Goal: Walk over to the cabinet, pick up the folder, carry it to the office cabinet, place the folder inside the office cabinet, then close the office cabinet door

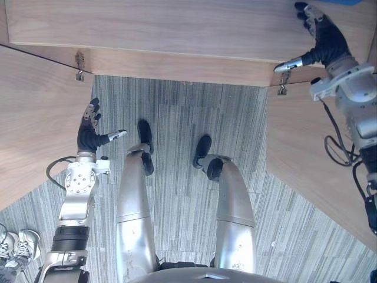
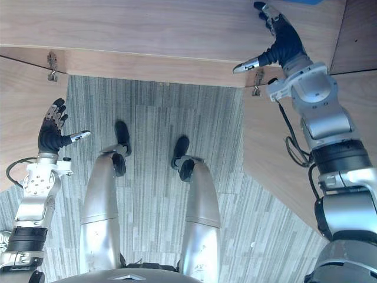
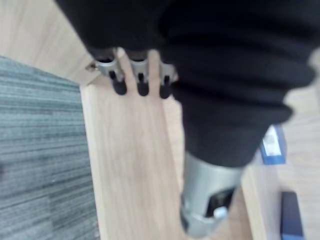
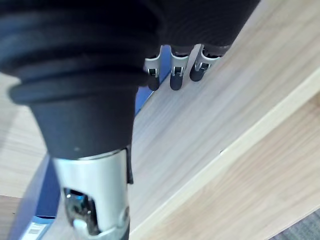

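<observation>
I look down into an open wooden cabinet whose shelf (image 1: 177, 29) runs across the top of the eye views. A blue folder (image 4: 35, 195) lies flat on that shelf, and its edge shows as a blue sliver (image 1: 344, 2) at the far right. My right hand (image 1: 324, 38) is held over the shelf's right end just short of the folder, open, with its fingers (image 4: 172, 75) straight and the thumb spread. Low on the left, my left hand (image 1: 88, 138) hangs open above the carpet beside the left door.
Both cabinet doors stand open, the left door (image 1: 35, 118) and the right door (image 1: 318, 159), hinged at the shelf's front corners. Grey striped carpet (image 1: 177, 118) lies between them. A person's white shoes (image 1: 17, 244) show at the lower left. Two more blue items (image 3: 274, 145) lie on wood.
</observation>
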{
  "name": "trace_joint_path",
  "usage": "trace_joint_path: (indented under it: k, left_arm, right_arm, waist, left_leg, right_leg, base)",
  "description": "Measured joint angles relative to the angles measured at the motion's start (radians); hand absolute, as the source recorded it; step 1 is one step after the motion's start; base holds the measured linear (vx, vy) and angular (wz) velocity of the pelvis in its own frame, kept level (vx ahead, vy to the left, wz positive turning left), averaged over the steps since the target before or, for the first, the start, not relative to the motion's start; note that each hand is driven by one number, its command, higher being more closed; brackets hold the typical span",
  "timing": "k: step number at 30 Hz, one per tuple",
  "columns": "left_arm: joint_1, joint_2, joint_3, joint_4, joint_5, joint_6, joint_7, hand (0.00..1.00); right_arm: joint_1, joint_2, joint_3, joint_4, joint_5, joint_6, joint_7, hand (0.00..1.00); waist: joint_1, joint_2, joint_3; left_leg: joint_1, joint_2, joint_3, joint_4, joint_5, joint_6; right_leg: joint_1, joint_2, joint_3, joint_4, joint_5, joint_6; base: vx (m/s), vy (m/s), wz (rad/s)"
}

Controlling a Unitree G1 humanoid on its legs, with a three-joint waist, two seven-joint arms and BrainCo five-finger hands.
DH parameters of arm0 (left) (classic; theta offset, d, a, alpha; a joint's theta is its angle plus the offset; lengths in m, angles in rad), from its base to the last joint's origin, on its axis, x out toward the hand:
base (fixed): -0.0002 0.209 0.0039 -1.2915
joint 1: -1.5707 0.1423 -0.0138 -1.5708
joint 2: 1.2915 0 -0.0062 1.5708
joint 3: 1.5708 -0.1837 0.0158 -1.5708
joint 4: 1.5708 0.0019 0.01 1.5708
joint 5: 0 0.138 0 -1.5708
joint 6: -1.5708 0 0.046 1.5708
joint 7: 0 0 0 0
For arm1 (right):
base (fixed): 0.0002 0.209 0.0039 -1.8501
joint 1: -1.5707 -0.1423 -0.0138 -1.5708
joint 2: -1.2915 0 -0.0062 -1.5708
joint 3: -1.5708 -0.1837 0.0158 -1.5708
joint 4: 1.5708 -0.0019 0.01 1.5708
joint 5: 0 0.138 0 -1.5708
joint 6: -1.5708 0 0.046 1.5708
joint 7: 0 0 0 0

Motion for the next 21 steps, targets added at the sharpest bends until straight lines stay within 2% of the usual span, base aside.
trace_joint_path:
  k: [2, 4, 7, 8, 11, 16, 21]
  left_arm:
    - [0.022, -0.030, 0.000, -0.021, 0.002, 0.000, 0.001, 0.00]
    - [0.031, -0.060, 0.001, -0.030, 0.011, -0.003, 0.004, 0.00]
    - [0.030, -0.119, -0.003, -0.029, 0.034, -0.003, 0.020, 0.00]
    - [0.030, -0.139, -0.003, -0.028, 0.053, -0.003, 0.028, 0.00]
    - [0.018, -0.170, -0.003, -0.027, 0.071, -0.001, 0.055, 0.00]
    - [0.006, -0.180, -0.006, -0.026, 0.089, 0.000, 0.085, 0.00]
    - [0.004, -0.194, -0.011, -0.026, 0.088, 0.000, 0.096, 0.00]
  right_arm:
    - [0.103, 0.127, -0.125, -0.071, 0.007, -0.020, -0.027, 1.00]
    - [0.137, 0.210, -0.183, -0.111, 0.007, -0.027, -0.054, 1.00]
    - [0.158, 0.380, -0.292, -0.172, -0.007, -0.047, -0.153, 1.00]
    - [0.154, 0.439, -0.331, -0.185, -0.035, -0.061, -0.209, 1.00]
    - [0.111, 0.545, -0.393, -0.186, -0.087, -0.071, -0.325, 1.00]
    - [0.046, 0.633, -0.397, -0.174, -0.121, -0.070, -0.398, 1.00]
    - [-0.028, 0.643, -0.396, -0.111, -0.120, -0.069, -0.400, 1.00]
  waist:
    - [0.001, 0.000, 0.000]
    - [0.001, 0.000, 0.000]
    - [-0.001, 0.000, 0.000]
    - [-0.001, 0.000, 0.000]
    - [0.001, 0.000, 0.000]
    - [0.003, 0.000, 0.000]
    - [0.018, 0.000, 0.000]
  left_leg:
    - [0.013, -0.002, 0.006, -0.011, 0.000, 0.000]
    - [0.019, -0.002, 0.012, -0.014, 0.001, -0.001]
    - [0.022, -0.002, 0.014, -0.017, 0.001, -0.001]
    - [0.023, -0.001, 0.015, -0.016, 0.001, 0.000]
    - [0.027, -0.001, 0.018, -0.012, 0.000, 0.000]
    - [0.029, 0.000, 0.020, -0.011, -0.006, -0.002]
    - [0.025, 0.001, 0.023, -0.013, -0.006, -0.003]
  right_leg:
    - [0.007, -0.002, 0.003, -0.003, -0.004, 0.005]
    - [0.007, -0.002, 0.007, -0.003, -0.006, 0.007]
    - [0.007, -0.002, 0.009, -0.002, -0.008, 0.005]
    - [0.007, -0.002, 0.010, 0.000, -0.008, 0.005]
    - [0.006, -0.002, 0.015, 0.007, -0.008, 0.003]
    - [0.003, -0.002, 0.018, 0.014, -0.010, 0.002]
    - [-0.006, -0.002, 0.021, 0.018, -0.011, -0.001]
  base:
    - [0.00, 0.000, 0.00]
    - [0.00, 0.000, 0.00]
    - [0.00, 0.000, 0.00]
    - [0.00, 0.000, 0.00]
    - [0.00, 0.000, 0.00]
    - [0.00, 0.000, 0.00]
    - [0.00, 0.000, 0.00]
